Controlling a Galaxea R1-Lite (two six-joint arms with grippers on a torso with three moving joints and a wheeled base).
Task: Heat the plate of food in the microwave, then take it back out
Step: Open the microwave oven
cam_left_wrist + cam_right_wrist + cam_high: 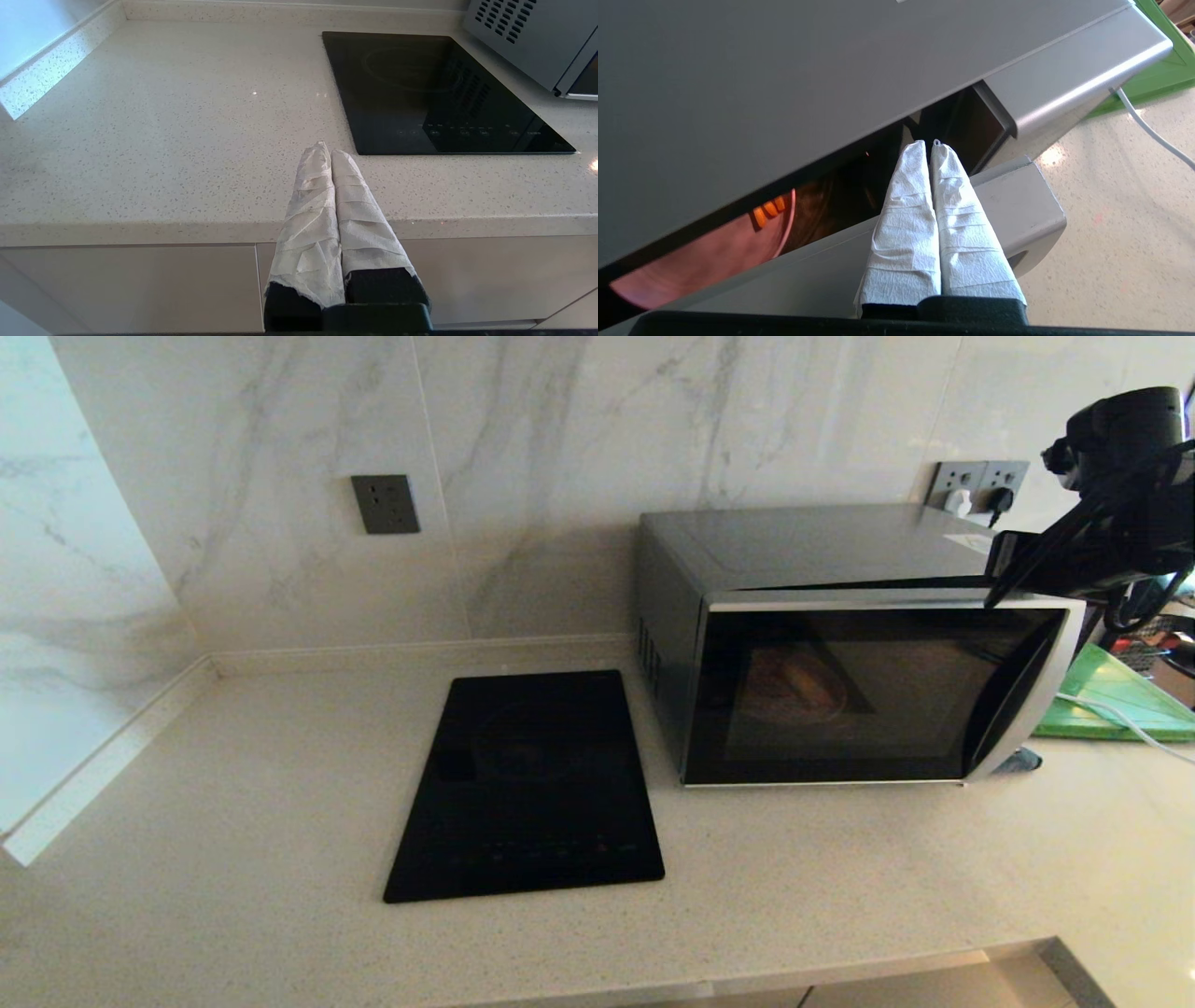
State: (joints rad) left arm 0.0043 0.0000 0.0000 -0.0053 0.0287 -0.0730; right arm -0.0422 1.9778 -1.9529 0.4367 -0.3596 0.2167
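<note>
Because the microwave (840, 644) door stands slightly ajar with the plate of food (714, 252) inside, the right gripper (930, 145), pressed shut and empty, noses into the gap, likely levering it; left gripper (327, 151) shut, parked

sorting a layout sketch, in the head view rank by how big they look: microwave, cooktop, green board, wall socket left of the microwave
1. microwave
2. cooktop
3. green board, partly hidden, so unsure
4. wall socket

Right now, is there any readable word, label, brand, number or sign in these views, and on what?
None can be read.
Cooktop: a row of control marks along its front edge, too small to read.
Microwave: a pale sticker on its top, too blurred to read.
</note>
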